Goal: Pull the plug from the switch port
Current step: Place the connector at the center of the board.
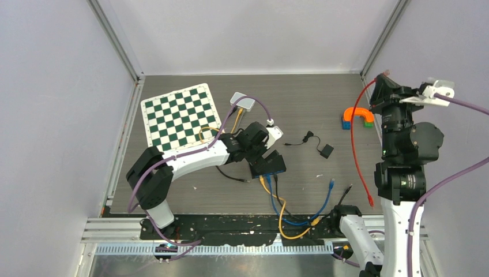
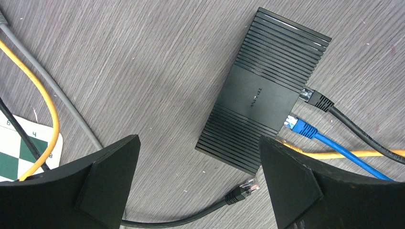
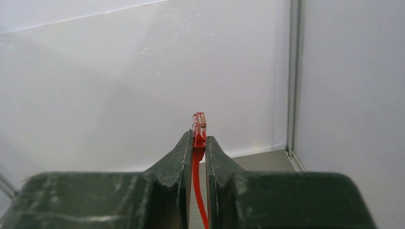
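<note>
The black switch (image 1: 267,166) lies mid-table, with black, blue and orange plugs in its near ports; the left wrist view shows it too (image 2: 262,90), with the blue plug (image 2: 300,125) and black plug (image 2: 314,99) seated. My left gripper (image 1: 272,154) is open over the switch's far end. My right gripper (image 1: 382,81) is shut on the red cable's plug (image 3: 199,129), held high at the far right; the red cable (image 1: 356,150) hangs down to the table.
A loose black plug (image 2: 242,189) lies by the switch. A checkerboard (image 1: 180,114) sits far left, a grey box (image 1: 243,101) behind the switch, a small black adapter (image 1: 326,151), and orange-blue blocks (image 1: 357,117) at the right. Blue and orange cables (image 1: 288,216) trail to the near edge.
</note>
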